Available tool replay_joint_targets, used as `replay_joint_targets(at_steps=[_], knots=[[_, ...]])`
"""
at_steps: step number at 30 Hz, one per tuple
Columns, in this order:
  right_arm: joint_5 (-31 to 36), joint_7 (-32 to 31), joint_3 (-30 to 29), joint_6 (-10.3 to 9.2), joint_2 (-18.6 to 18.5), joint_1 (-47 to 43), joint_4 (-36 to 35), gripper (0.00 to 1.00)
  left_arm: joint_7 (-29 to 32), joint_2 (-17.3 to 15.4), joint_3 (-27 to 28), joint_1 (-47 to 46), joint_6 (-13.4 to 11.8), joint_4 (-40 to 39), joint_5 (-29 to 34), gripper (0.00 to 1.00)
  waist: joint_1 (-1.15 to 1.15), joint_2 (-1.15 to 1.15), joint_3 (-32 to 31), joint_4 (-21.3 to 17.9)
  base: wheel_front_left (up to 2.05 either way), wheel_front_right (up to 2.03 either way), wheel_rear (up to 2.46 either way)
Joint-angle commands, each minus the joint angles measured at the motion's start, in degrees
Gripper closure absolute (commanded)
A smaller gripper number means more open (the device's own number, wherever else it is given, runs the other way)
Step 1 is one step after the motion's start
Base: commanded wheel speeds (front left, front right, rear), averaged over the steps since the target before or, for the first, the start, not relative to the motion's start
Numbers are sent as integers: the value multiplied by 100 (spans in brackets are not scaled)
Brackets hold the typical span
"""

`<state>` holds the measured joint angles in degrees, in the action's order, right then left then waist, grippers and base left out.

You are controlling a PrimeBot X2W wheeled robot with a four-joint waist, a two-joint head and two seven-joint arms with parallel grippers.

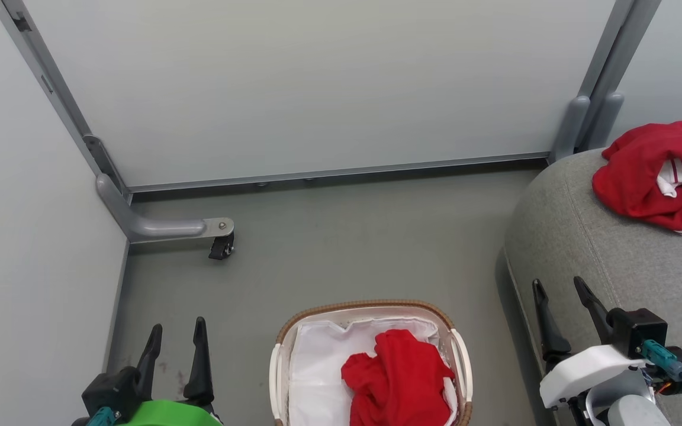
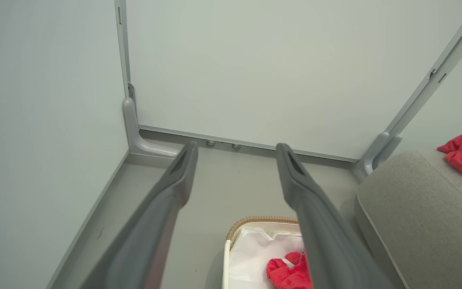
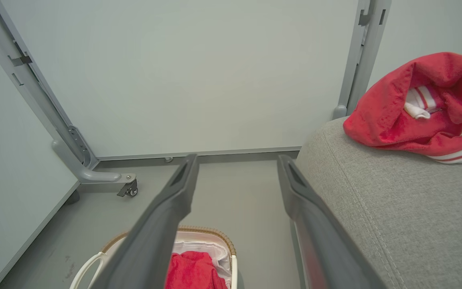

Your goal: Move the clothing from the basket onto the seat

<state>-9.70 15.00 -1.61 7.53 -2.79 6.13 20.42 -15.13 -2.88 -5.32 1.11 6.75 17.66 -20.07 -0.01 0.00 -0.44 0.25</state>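
Lower left: my left gripper (image 1: 179,324) stood wide, empty. Bottom centre: basket (image 1: 364,305) held one red garment (image 1: 397,378) (atop its white liner (image 1: 317,367)). Lower right: my right gripper (image 1: 557,283), equally wide, empty. Right edge: seat (image 1: 613,266); second red garment (image 1: 649,171) lay upper right on it.

Soft, even light keeps all three views bright and sharp. A faint shadow darkens the floor (image 1: 347,248) beside the seat (image 1: 613,266). Wrist views splay the frame posts (image 2: 435,76) outward.
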Motion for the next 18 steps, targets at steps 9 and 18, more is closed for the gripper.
replay_joint_targets(at_steps=[9,18], knots=[[-72,28,38,-8,-21,-102,-29,0,-2,-4,-56,68,-50,29,-21,0,1,0,-17,-28,0,0,0],[-114,28,49,-8,-20,-80,-12,0,-3,-4,-89,21,-41,60,14,0,1,0,7,-22,0,0,0]])
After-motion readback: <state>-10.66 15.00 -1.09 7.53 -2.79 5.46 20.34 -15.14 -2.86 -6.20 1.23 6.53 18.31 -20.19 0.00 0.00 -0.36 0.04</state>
